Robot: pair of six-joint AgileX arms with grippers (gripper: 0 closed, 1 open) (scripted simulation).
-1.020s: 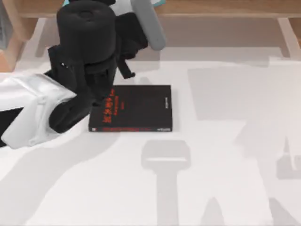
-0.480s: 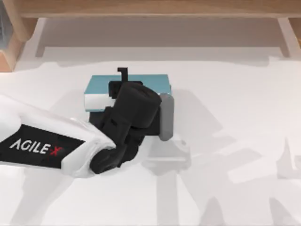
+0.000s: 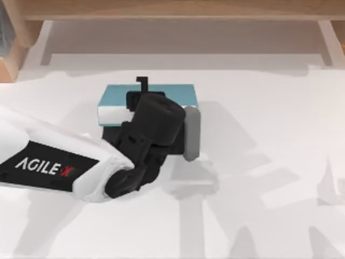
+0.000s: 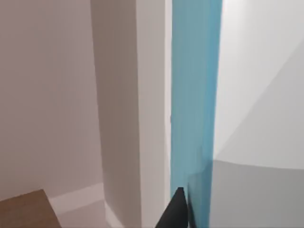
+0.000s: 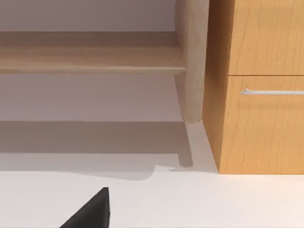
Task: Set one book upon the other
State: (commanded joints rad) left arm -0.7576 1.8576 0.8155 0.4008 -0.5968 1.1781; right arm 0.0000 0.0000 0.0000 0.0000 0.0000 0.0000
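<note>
Top view: the left arm reaches in from the table's left side, and its left gripper (image 3: 141,97) sits over the light blue book (image 3: 161,95). That book lies flat, left of the table's centre and toward the far edge. Beneath it, a dark sliver at its near-left edge appears to be the black book (image 3: 110,132); the wrist hides most of it, so alignment of the two covers cannot be confirmed. A black fingertip projects past the blue book's far edge. Whether the jaws are clamped on the book or have let go cannot be told, as the wrist covers the contact area.

Left wrist view: the camera is close against the blue cover (image 4: 195,104), with the white page edges (image 4: 154,95) beside it. A black finger (image 4: 175,213) lies against the cover near the frame's lower edge. Only one finger is visible, so the grip state remains undetermined here as well.

Right wrist view: this camera faces a wooden cabinet (image 5: 259,85) with a drawer handle (image 5: 270,91) and a low wooden rail (image 5: 90,59) above the white table (image 5: 190,199). One dark finger (image 5: 90,211) of the right gripper shows; its jaw state cannot be told. In my judgement the right arm is parked away from the books.

Assessment: the step in hand appears to be release after placement. To do it well, the jaws should part fully before any lift, and the retreat should go straight up, so the upper book is not dragged off the lower one.
</note>
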